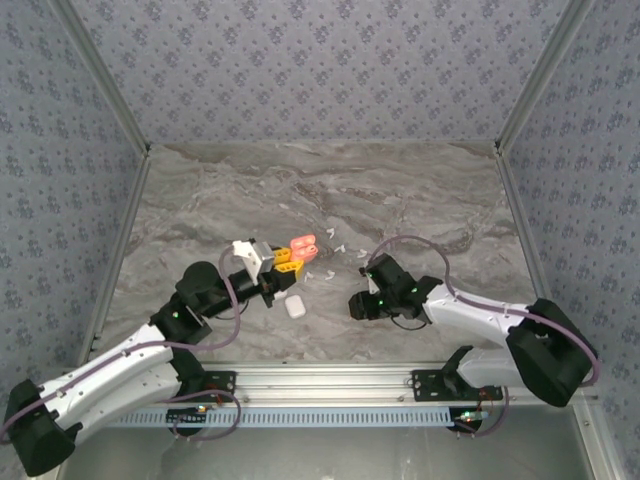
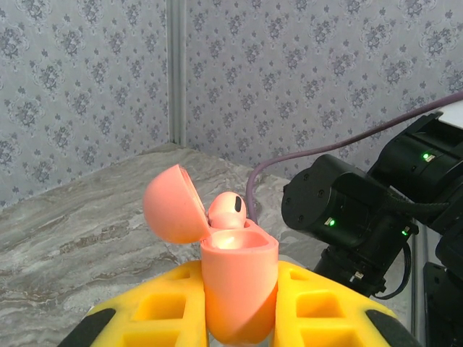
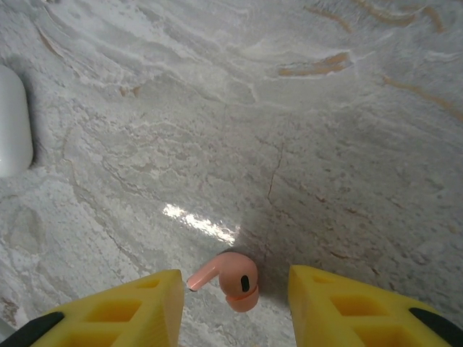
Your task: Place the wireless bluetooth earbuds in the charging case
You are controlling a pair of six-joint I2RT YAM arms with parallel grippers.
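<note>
Between the yellow fingers (image 3: 163,307) of the right gripper (image 3: 233,273) a salmon-pink earbud (image 3: 235,287) lies on the marble tabletop (image 3: 325,144), bulb toward the wrist, stem tip just beside one finger. The jaws stand partly open with a gap on either side of the bud — they have hold of nothing. Farther out, off to one side ahead of the fingers, the rounded edge of a white case (image 3: 11,123) rests on the stone. Across from this arm the left gripper (image 2: 239,307) is clamped tight on the pink charging case (image 2: 239,282), held upright with its lid (image 2: 173,206) swung back; a seated earbud (image 2: 228,206) already fills one well and the other looks free. The risk, as I judge it, lies in the pinch: the stem reaches nearly to one finger, so that finger would meet the thin stem first and could spin the bud or squirt it out along the smooth stone. A grip on the rounded bulb alone could also let it roll in the pads, leaving the stem askew for the free well — and pressing a crooked bud down might jar its seated neighbour or tip the case in the left jaws.
</note>
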